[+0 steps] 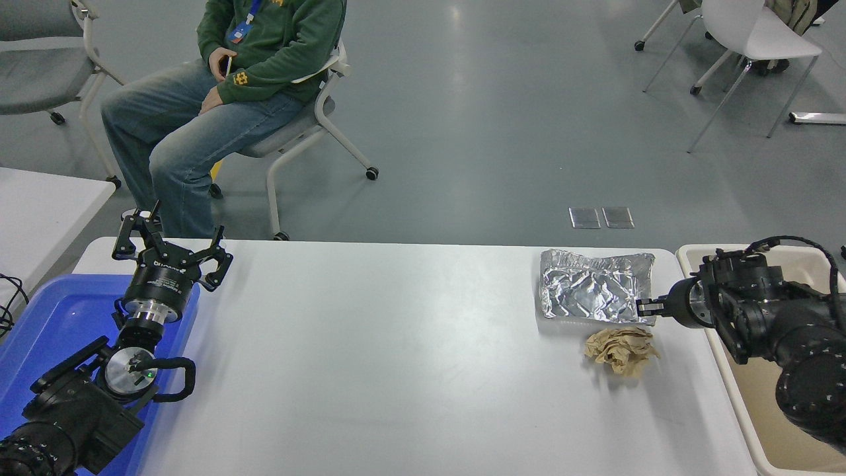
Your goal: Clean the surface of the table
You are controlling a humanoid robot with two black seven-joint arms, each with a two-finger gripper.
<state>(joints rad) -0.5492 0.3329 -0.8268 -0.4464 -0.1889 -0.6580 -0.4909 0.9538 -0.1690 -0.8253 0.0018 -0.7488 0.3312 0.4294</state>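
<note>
large matte white rectangular surface point(396, 357) fills the middle of the view. right black gripper point(642, 307) comes in from the right edge, jaws clenched on the near right corner of a crinkled silver foil tray point(595, 291) at the far right of the surface. crumpled brown paper wad point(621, 349) lies just in front of the tray. beige plastic bin point(760, 436) sits off the right end. left black gripper point(170, 254) parked lower left over a blue plastic tray point(46, 317), jaws released. seated person in green hoodie point(264, 39) beyond the far side.
</note>
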